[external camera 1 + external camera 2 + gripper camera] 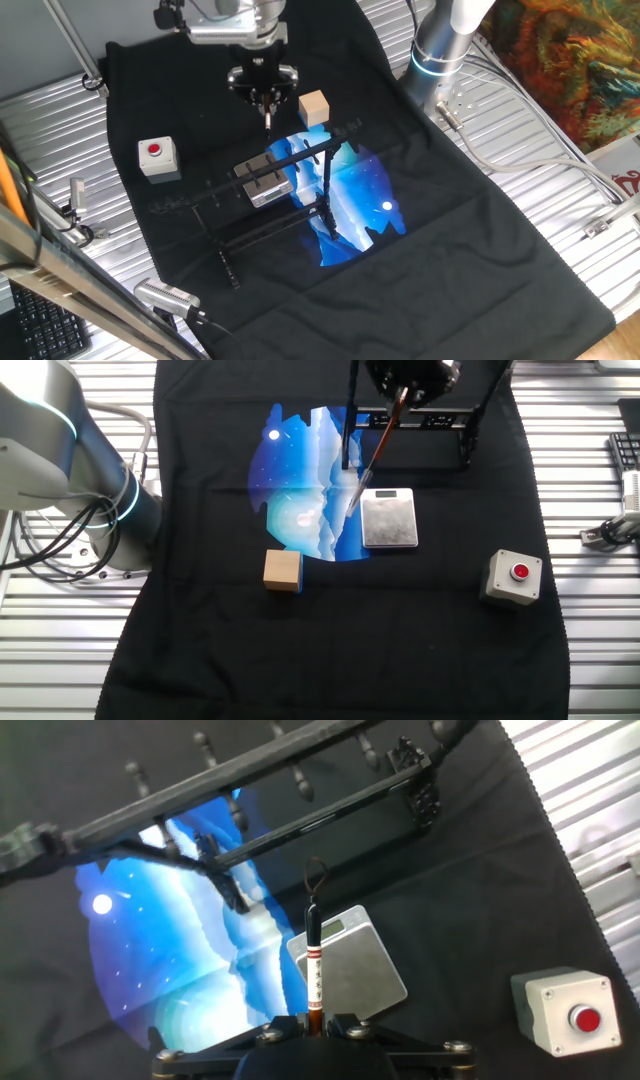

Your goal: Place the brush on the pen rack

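Gripper (312, 1023) clamped on the brush (314, 970), held aloft above the black cloth (480, 250); slim reddish-brown shaft, white label band and cord loop legible only in the hand view; the other fixed view shows the brush slanting over the pen rack (389, 518), and a flat grey metallic block; plain wooden cube (283, 571) near-left.

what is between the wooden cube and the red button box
Nothing but bare black cloth. The other fixed view shows the whole stretch from the wooden cube to the button box.
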`<move>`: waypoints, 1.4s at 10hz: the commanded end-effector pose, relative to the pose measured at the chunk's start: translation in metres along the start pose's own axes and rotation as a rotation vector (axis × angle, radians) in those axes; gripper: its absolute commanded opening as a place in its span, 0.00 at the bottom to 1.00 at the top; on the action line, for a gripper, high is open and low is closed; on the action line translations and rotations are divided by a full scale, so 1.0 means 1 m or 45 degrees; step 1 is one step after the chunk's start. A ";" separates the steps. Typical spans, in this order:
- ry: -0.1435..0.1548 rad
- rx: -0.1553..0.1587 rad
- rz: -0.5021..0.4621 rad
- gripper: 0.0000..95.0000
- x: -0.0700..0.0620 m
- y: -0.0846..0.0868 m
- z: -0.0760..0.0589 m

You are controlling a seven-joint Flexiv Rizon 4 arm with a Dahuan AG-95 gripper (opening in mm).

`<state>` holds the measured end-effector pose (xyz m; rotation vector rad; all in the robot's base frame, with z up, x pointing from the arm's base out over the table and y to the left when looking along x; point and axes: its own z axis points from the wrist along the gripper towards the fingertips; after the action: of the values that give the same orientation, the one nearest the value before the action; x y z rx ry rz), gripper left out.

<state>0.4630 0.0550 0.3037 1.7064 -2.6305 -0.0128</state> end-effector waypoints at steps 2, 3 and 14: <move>-0.014 -0.005 -0.034 0.00 -0.001 -0.001 -0.002; -0.019 -0.007 -0.038 0.00 -0.002 -0.001 -0.004; -0.001 -0.001 -0.206 0.00 -0.011 -0.003 -0.014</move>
<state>0.4707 0.0649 0.3180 1.9166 -2.4840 -0.0159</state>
